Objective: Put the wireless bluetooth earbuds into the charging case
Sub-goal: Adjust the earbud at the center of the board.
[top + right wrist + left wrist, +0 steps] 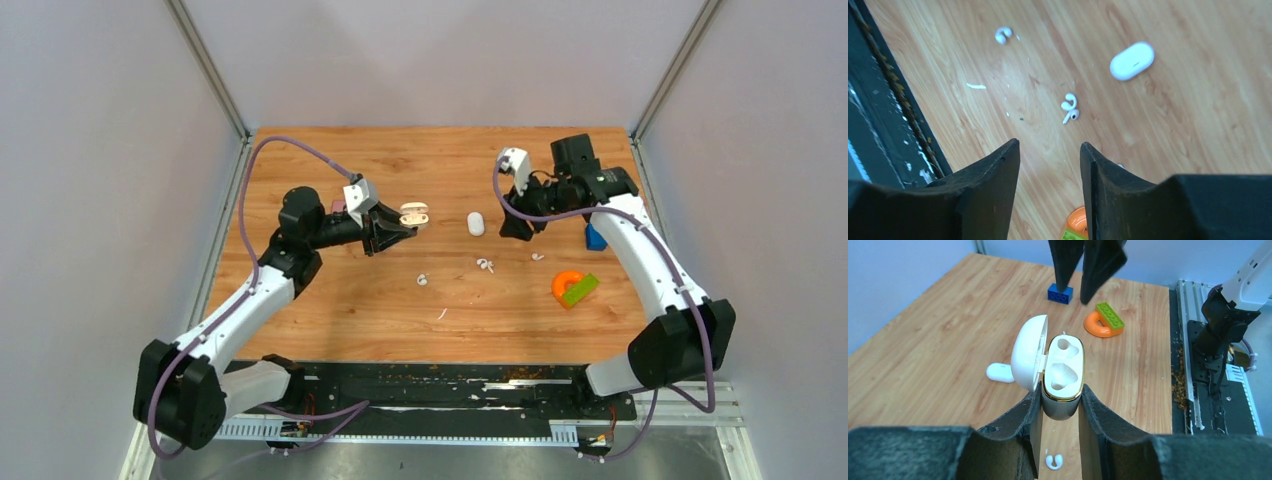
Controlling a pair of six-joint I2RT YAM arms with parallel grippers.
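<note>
Aloft, my left gripper point(1060, 400) clamps the charging case point(1064, 371), flipped open for loading; right gripper point(1050, 155) hangs parted, empty, near the earbuds point(1069, 107).

Left pincer point(1060, 392) clamps open charging case point(1064, 371), lid swung left; earbud point(1053, 461) on tabletop point(933, 345) beneath; white oval pod point(1000, 372) beside lid.

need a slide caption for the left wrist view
Left gripper clamps an open glossy white charging case with a gold rim, both sockets empty, above the wooden table.
</note>
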